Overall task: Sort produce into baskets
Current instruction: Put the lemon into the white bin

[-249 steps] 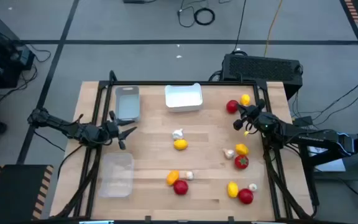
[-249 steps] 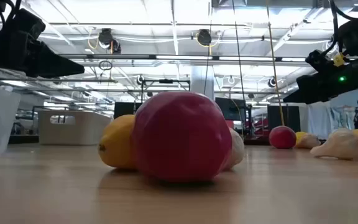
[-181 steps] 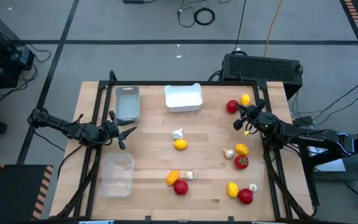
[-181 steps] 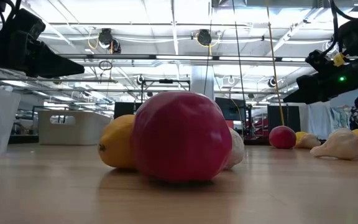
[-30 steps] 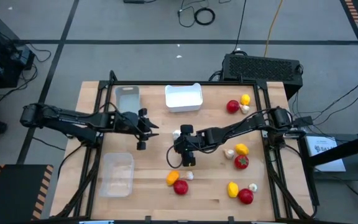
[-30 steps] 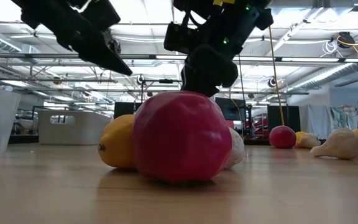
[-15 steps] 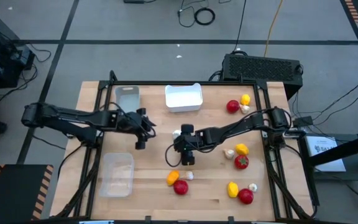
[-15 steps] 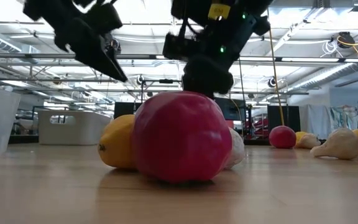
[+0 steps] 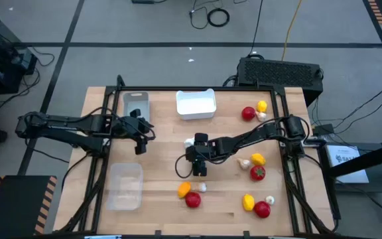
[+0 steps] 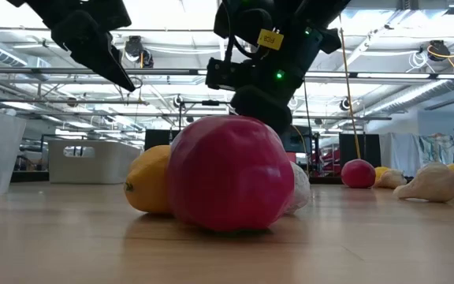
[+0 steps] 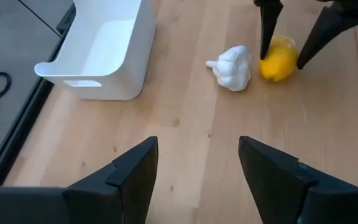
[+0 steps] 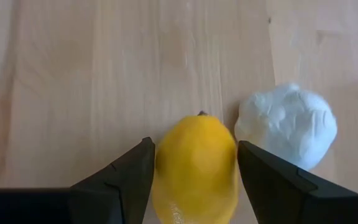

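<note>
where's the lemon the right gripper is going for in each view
High view: the lemon sits mid-table, hidden under the right gripper.
Low view: hidden behind the big pomegranate.
Left wrist view: lemon between two dark fingers.
Right wrist view: lemon between the open fingers.
Shared landmark: the garlic bulb right beside it.

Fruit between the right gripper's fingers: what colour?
Yellow; the lemon shows best in the right wrist view.
</note>
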`<state>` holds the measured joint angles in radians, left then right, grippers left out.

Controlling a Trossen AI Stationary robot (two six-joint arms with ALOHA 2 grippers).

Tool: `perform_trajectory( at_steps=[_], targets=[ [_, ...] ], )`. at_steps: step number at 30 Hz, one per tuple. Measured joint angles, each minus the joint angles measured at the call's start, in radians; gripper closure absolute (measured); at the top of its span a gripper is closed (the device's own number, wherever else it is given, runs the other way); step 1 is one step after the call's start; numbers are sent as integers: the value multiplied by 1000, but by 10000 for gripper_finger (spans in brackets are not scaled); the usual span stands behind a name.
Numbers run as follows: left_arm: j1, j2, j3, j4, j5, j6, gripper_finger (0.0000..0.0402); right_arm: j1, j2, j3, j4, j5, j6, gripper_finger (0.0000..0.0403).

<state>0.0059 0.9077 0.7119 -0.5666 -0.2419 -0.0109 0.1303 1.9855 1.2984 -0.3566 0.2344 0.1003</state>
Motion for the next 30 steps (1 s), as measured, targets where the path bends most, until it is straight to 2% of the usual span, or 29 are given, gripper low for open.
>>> perform_trajectory(
  at_steps=[6,30],
  targets=[
    [0,-36,-18,4,-1,16,169,0,13,0,-11,4,37,184],
    [0,-36,-20,35,-2,18,169,-7,34,2,-114,-21,200,175]
  ],
)
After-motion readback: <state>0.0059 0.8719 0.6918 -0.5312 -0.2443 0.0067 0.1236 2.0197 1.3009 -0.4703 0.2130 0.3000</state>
